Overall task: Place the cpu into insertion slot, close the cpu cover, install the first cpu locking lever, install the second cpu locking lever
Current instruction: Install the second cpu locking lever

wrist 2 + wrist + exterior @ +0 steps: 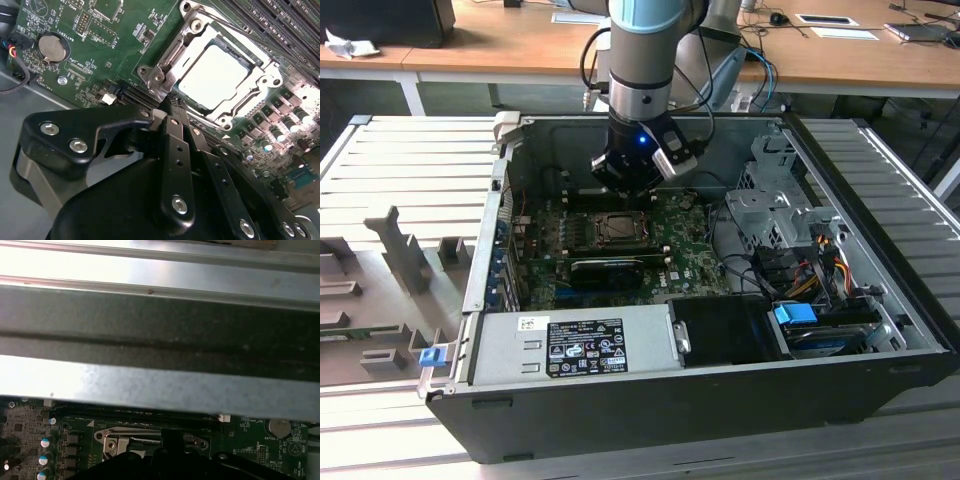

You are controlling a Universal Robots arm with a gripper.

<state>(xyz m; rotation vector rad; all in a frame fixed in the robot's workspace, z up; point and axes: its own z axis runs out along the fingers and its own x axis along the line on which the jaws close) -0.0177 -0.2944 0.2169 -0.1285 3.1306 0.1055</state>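
Hovering hand (170,102) beside cpu cover (215,75)

Wooden desks (520,45) behind, strewn with papers (845,32); grey slatted metal bench (410,160) beneath; bright even light

Cpu (212,75) (silver face up) under cpu cover (200,47)
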